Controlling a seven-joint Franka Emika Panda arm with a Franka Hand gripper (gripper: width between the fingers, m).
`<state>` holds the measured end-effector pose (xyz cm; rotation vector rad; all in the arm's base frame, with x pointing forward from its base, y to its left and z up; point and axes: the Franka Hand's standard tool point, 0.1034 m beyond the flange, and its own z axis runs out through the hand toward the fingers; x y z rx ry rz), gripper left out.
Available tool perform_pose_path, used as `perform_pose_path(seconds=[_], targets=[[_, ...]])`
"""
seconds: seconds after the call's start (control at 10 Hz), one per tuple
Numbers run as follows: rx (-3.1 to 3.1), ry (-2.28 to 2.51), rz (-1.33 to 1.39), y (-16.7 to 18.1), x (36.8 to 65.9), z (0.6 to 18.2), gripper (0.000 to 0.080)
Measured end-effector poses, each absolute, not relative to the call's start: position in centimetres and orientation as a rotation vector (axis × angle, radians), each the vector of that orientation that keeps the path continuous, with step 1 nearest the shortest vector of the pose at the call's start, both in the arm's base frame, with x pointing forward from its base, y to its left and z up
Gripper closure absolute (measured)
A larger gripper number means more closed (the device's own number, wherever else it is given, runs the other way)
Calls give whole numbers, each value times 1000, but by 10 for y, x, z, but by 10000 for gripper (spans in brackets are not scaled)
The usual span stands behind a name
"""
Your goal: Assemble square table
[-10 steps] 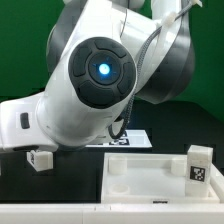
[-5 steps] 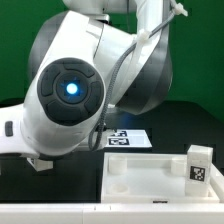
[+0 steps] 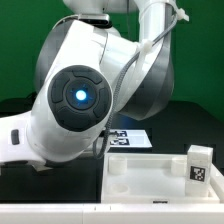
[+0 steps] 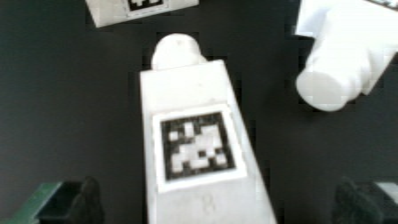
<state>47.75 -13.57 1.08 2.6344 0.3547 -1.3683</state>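
Note:
In the wrist view a chunky white table leg (image 4: 196, 130) with a black-and-white tag lies on the black table, lengthwise between my two dark fingers (image 4: 71, 200). My gripper (image 4: 222, 203) is open, its jaws wide on either side of the leg and not touching it. A second white leg (image 4: 347, 65) lies beside it. In the exterior view the arm's big white body hides the gripper and these legs. The square tabletop panel (image 3: 150, 178) with raised rim lies at the front, and another tagged leg (image 3: 198, 165) stands upright at its right end.
The marker board (image 3: 128, 137) lies flat behind the panel; its edge also shows in the wrist view (image 4: 143, 8). A white ledge (image 3: 50, 214) runs along the front of the exterior view. The arm (image 3: 85, 100) blocks the exterior view's left and middle.
The arm's body has shifted a little in the exterior view and now hides most of the small leg that showed at the left a second ago.

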Motion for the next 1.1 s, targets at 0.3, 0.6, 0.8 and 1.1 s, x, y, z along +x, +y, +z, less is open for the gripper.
perform_pose_path(seconds=[0.3,0.6,0.8,1.1], targets=[[2634,353,-1370,-136,477,10,378],[2632,344,-1375,-135,477,12,515],[2627,245,-1413,-114,493,43,515],[2693,75,-1282,-96,529,103,515]])
